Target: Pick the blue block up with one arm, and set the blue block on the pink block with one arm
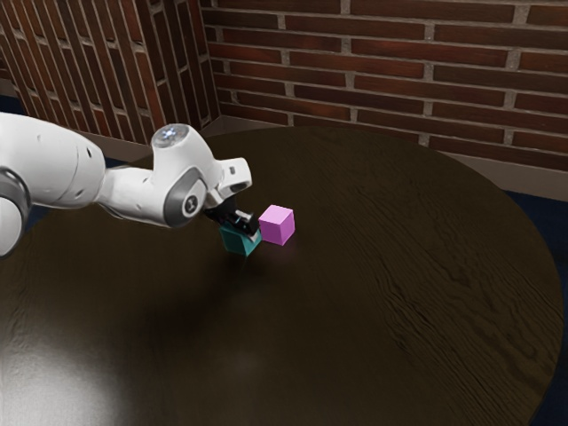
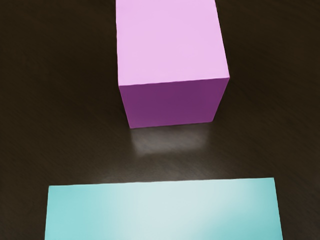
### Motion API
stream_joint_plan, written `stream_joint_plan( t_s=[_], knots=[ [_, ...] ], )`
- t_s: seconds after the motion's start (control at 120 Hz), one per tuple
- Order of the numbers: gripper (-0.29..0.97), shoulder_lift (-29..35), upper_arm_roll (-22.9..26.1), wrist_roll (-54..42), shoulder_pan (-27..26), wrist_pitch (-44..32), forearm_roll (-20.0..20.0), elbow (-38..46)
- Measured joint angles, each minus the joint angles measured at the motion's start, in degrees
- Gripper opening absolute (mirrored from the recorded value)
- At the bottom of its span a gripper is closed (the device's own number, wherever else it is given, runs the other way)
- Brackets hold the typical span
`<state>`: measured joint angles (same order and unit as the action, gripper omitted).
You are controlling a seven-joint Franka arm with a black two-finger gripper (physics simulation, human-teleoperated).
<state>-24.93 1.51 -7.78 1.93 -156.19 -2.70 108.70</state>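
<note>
The blue block (image 1: 238, 244), a smooth teal cube, was under the black gripper (image 1: 240, 225), over the dark wood-grained table (image 1: 399, 293); the flat-faced pink block (image 1: 277, 224) stood just beside, at two o'clock; the hand held the blue block, its top plain in the wrist view.

Dim room, dark glossy table, one hot patch of glare

Light falls from above: the pink block (image 1: 277, 224) has a bright top and a darker side, as the wrist view (image 2: 170, 50) also shows. Far from the pink block, toward the exterior view's lower left, a white glare washes out the table (image 1: 399, 266). A soft, wide shadow lies on the wood below and left of the pink block, under the pale arm (image 1: 89, 177). Between the pink block and the blue block (image 2: 160, 210) the tabletop carries a faint smeared reflection. The blue block's top shines almost white in its middle. The brick wall (image 1: 382, 62) behind the pink block is evenly and mildly lit.
</note>
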Motion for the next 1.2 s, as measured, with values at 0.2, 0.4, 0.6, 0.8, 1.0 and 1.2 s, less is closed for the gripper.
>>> stream_joint_plan(
  t_s=[0.2, 0.4, 0.6, 0.8, 1.0, 1.2],
  knots=[
    [0.32, -1.94, 0.13, 0.55, -0.29, 5.92, 0.57, -7.9],
    [0.32, -7.77, -0.18, 1.13, -1.02, 13.43, 1.4, -19.28],
    [0.32, -13.92, -0.66, 1.55, -1.69, 21.48, 1.98, -30.85],
    [0.32, -17.42, -1.79, 1.7, -2.43, 26.26, 2.11, -36.59],
    [0.32, -18.93, -1.85, 1.73, -2.71, 27.73, 2.3, -39.69],
    [0.32, -19.49, -1.86, 1.77, -2.72, 26.99, 2.34, -40.06]
  ],
)
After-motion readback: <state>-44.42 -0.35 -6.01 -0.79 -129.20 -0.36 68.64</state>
